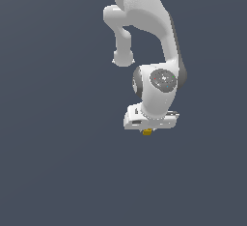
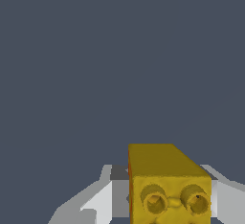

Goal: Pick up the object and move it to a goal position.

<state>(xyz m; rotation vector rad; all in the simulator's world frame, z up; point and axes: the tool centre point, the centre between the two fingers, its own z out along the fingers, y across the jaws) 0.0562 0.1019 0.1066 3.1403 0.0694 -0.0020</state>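
yellow block (image 2: 170, 184), clamped in pincer (image 2: 162, 196)

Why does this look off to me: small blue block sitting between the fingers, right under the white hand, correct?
Wrong on colour only. The block is mustard yellow, not blue; the wrist view shows it close up with two round studs on its near face. The rest stands: it sits between the fingers, and in the exterior view it peeks out just under the white hand.

Plain dark slate-grey backdrop (image 1: 48, 123) (uniform, featureless); nothing else discernible
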